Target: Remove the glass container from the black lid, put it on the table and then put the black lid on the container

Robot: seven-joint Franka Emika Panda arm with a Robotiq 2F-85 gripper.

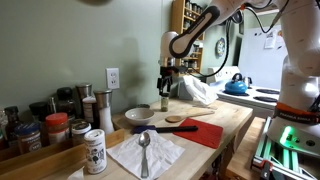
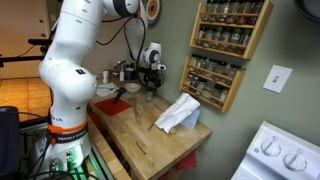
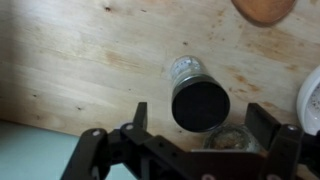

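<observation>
Peeking down through the wrist view: gripper [image 3: 201, 112] spread wide open, clamped on nothing, 2 dark fingers [image 3: 140, 115] parked at either side of the bottom edge. Right between them, a bit further up the picture, the glass container [image 3: 188, 68] standing upright on the table [image 3: 70, 60], with the black lid [image 3: 200, 103] sitting flat on top and covering the mouth. Clear gap on both sides, no finger touching jar or cap as far as can be seen. Some blurry glassy blob just below the lid, near the gripper body, can't tell what.

Top right corner of that same view: rounded end of a wooden spoon [image 3: 265, 8]. Far right edge: sliver of a white bowl [image 3: 313, 95].

In an exterior view, same story from the side: gripper [image 1: 165, 90] hanging straight above the glass container [image 1: 165, 103], very close over it, too small to say touching or not. White bowl and wooden spoon near the jar, red mat [image 1: 207, 133] just past the spoon. Closer to the camera, a white napkin [image 1: 168, 156] with a metal spoon [image 1: 145, 150] lying on it, plus a white-labelled tin [image 1: 95, 150] just beside. Row of spice jars [image 1: 50, 128] along the wall.

In an exterior view, also a crumpled white cloth [image 2: 178, 113] on the wood, apart from the gripper.
</observation>
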